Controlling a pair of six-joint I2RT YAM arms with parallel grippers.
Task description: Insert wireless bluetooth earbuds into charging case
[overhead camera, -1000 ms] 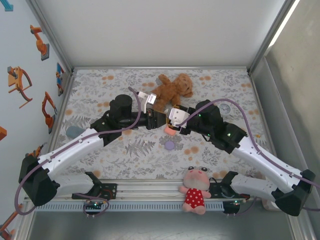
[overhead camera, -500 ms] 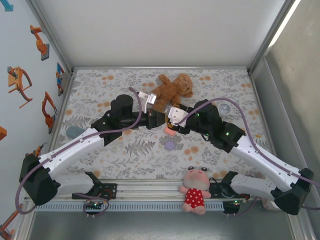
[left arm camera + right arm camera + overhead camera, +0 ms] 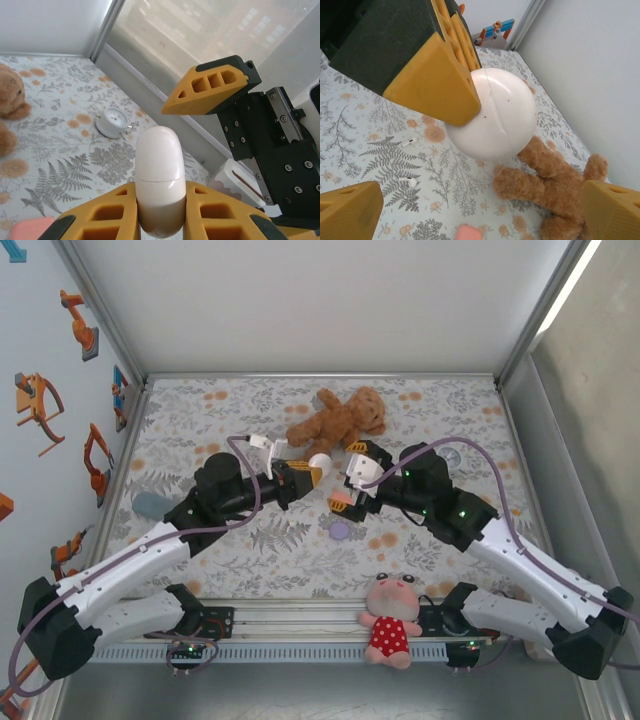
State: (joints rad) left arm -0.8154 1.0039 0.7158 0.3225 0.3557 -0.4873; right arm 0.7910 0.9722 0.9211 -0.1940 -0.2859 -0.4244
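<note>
Earbuds (image 3: 410, 142), two tiny white stemmed pieces, lie loose and slightly apart on the fern-and-flower printed mat (image 3: 350, 125), clear of the brown plush teddy bear (image 3: 555, 190) at the far middle of the table. The left gripper (image 3: 305, 472) is clamped on a glossy white egg-shaped plastic charging case (image 3: 159, 170), held up off the mat with its lid closed. Just to its right, the right gripper (image 3: 480, 210) faces the case with jaws spread wide and nothing between them.
</note>
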